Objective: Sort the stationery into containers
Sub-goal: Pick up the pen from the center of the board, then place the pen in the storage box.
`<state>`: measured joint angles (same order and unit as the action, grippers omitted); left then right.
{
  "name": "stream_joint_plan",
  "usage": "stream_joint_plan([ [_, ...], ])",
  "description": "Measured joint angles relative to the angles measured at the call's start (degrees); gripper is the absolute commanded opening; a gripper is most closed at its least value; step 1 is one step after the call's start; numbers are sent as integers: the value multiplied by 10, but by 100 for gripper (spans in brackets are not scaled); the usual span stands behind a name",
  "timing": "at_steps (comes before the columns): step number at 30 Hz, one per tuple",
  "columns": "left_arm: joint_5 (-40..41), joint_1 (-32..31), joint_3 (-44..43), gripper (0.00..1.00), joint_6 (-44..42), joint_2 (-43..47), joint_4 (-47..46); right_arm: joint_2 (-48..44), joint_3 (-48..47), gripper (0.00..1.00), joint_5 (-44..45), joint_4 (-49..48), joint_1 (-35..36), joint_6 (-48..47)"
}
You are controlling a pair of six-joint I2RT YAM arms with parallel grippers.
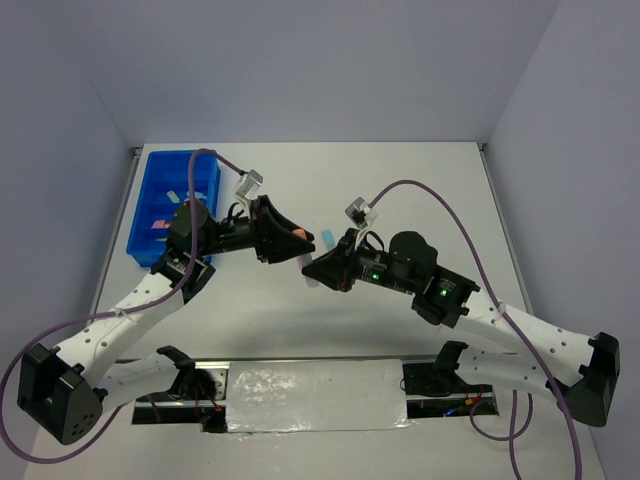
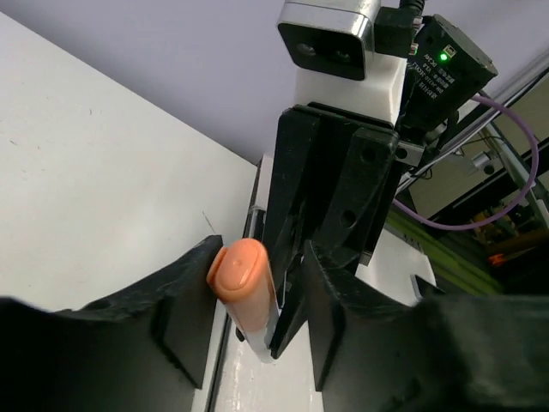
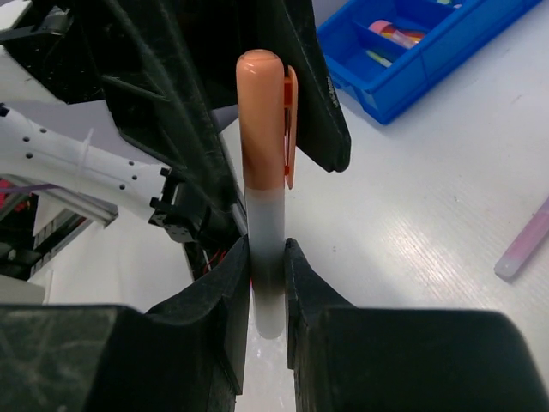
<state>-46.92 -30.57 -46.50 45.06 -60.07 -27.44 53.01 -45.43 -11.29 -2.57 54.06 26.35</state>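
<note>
R gripper [image 3: 268,257] clamps marker [image 3: 262,129] body; L gripper [image 2: 257,262] straddles cap, not yet tight. Close L fully before R lets go.

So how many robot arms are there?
2. The left arm reaches in from the near left and the right arm from the near right. They meet in the middle at an orange marker. None seems hidden.

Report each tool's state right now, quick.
Left tool: open, jaws on either side of the cap of the orange-capped marker, not clamped.
Right tool: shut on the white barrel of that marker.
</note>
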Motion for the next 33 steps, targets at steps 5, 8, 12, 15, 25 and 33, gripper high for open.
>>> stream_joint_plan([
  [5,11,-2,-4,12,-13,0,12,1,0,0,-38,-4,-15,-6],
  [8,20,-4,-18,0,-19,-1,39,1,0,26,-51,-10,-22,-8],
  [12,89,-8,-63,0,-54,-7,124,-10,1,100,-19,-3,-40,-13],
  [15,243,-4,-159,0,-83,-35,253,-54,19,100,28,19,-103,-15],
  [25,548,322,-285,0,84,-203,348,-143,78,100,166,100,-195,27],
  [33,555,423,-374,0,187,-472,293,-113,109,100,148,98,-195,40],
])
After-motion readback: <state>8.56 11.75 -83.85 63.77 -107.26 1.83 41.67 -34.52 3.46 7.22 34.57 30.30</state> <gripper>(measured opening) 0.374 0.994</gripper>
